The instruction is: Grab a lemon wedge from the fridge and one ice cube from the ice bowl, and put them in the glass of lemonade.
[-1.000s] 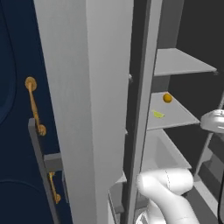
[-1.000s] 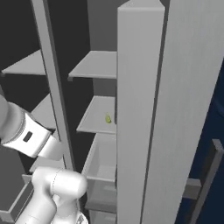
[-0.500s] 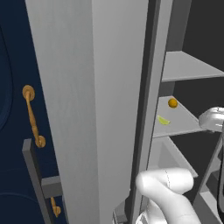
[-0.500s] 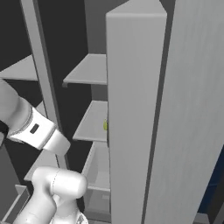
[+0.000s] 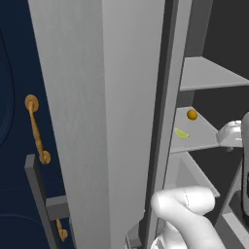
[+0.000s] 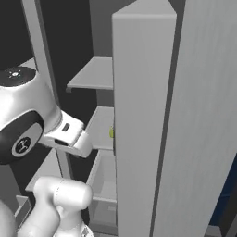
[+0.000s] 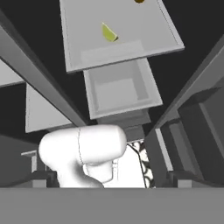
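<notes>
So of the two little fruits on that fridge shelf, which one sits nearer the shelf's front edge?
The lemon wedge, the pale yellow-green crescent. The small round orange fruit sits farther back on the same grey shelf, apart from it.

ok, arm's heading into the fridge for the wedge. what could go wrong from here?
1. The lemon wedge is tiny and lies flat on the fridge shelf, so the fingers may slide over it or push it back.
2. The small orange fruit sits just behind it on the same shelf; a reach that runs long could knock it.
3. The open door and the shelf above leave a narrow way in, so the arm could clip either.
</notes>
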